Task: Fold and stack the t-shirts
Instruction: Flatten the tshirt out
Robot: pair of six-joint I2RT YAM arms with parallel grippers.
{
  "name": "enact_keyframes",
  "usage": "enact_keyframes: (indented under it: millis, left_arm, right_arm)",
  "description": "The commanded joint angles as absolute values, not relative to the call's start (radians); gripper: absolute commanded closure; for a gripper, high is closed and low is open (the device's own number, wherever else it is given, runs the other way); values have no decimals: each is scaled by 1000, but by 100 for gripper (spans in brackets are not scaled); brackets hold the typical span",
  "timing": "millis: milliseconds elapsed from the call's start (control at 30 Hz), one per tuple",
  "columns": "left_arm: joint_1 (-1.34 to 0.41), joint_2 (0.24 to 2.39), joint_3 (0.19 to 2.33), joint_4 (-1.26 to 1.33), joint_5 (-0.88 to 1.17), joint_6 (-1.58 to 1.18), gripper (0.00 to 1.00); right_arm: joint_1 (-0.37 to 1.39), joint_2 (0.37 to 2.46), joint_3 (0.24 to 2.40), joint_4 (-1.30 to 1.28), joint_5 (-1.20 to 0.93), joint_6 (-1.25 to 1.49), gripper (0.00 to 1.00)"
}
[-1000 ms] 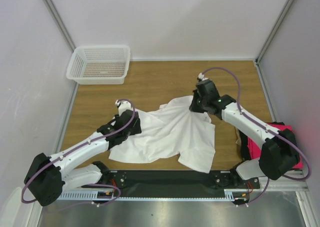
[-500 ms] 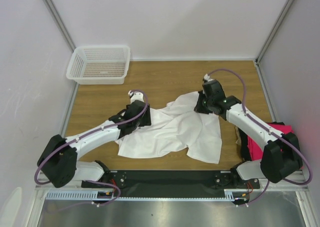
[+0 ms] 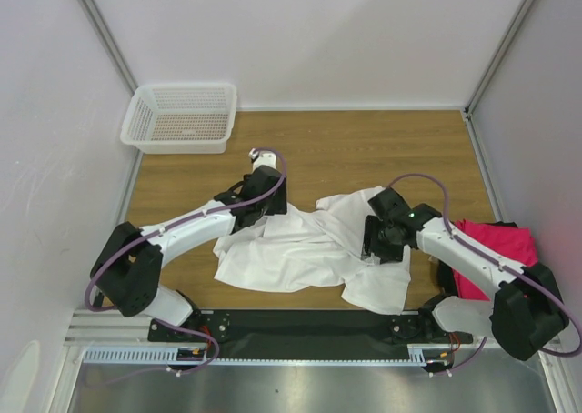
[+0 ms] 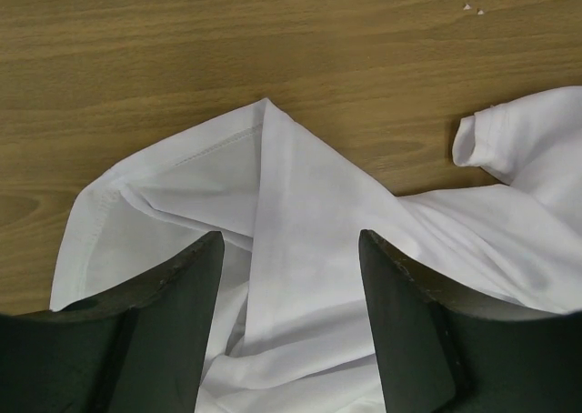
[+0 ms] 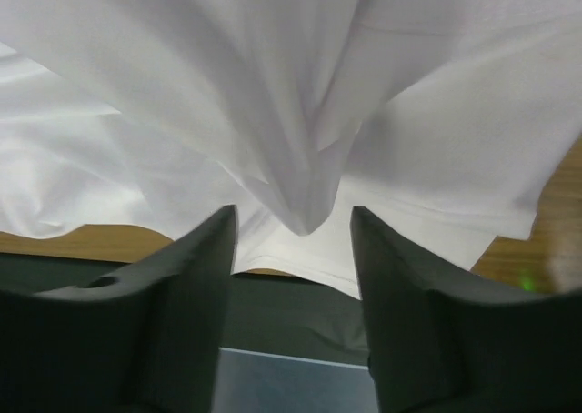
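White crumpled cloth t-shirt lies sprawled; left gripper at its eleven o'clock, right gripper at three, both gaping, empty. Pinching bunched layers could deepen creases.

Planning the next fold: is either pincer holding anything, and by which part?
Nothing held: left pincer open over the white t-shirt; right pincer open around its loose fold.

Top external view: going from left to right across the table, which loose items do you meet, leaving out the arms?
white mesh basket → white t-shirt → magenta-pink t-shirt
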State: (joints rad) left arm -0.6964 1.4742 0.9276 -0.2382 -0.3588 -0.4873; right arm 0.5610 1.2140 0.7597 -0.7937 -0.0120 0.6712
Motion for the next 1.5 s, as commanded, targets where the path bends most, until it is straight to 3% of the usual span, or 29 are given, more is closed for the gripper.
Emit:
enact_keyframes:
  millis: [0,33,100,300,567,700,1000,1200,1300,1333,1433,1467]
  left_arm:
    - [-703,1491,960,-204,-341,-460,33]
    - [-703,1493,957,-199,-328,-457,33]
    - [-703,1499,954,-189,-321,-448,33]
    - [-707,1493,933,-187,-334,-439,33]
    - [-706,1474,894,-163,-315,-431,32]
    - [-706,1463,876,-158,-313,-434,24]
    - [-706,1442,854,-163,-330,-437,20]
    - [-707,1450,853,-141,-290,-430,20]
    - [-706,1460,851,-140,-279,-433,20]
    - [-706,1469,851,-137,-278,-433,20]
    - [-706,1492,865,-143,-284,-434,19]
    - [-707,1502,871,-146,-291,-440,19]
  right_arm:
    - [532,1167,860,-848,43,652,33]
    - [516,1161,903,-827,51,640,24]
    - [433,1164,936,-792,58,618,20]
    - [273,1206,965,-575,86,563,17]
    - [204,1354,954,-391,112,448,20]
    - [178,1422,945,-333,68,443,24]
    - [172,1563,954,-219,-12,445,28]
    - [181,1663,969,-164,-86,440,39]
    - [184,1693,979,-178,-90,440,63]
    - [186,1692,982,-184,-94,440,79]
    - [196,1642,968,-216,-91,439,100]
    - [210,1616,960,-225,-87,439,100]
